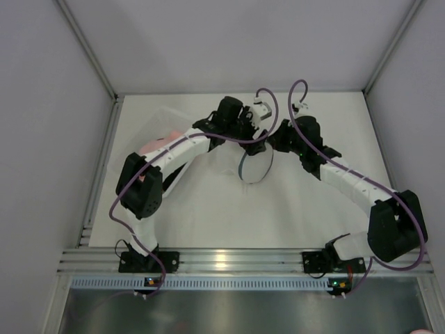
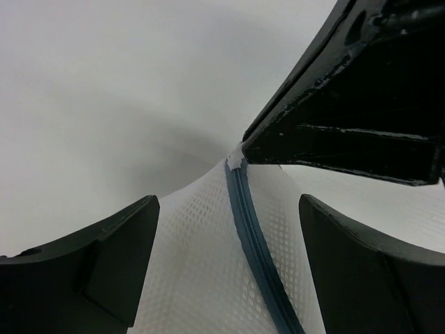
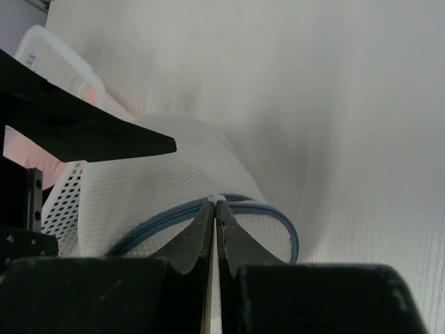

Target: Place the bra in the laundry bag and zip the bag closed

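Note:
The laundry bag (image 1: 254,165), a round white mesh pouch with a blue zipper rim (image 2: 254,240), hangs from my right gripper above mid-table, between both arms. My left gripper (image 2: 228,209) is open, with one finger on each side of the bag and the zipper line running between them. My right gripper (image 3: 217,203) is shut on the small white zipper pull (image 3: 219,199) at the bag's rim. The same pull shows in the left wrist view (image 2: 235,160) at the right gripper's tip. The zipper looks closed where it shows. The bra is not visible in any view.
A clear plastic bin (image 1: 161,117) stands at the back left, partly under my left arm, with a pink cloth (image 1: 154,144) in it. The bin also shows in the right wrist view (image 3: 50,54). Grey walls enclose the white table (image 1: 327,118).

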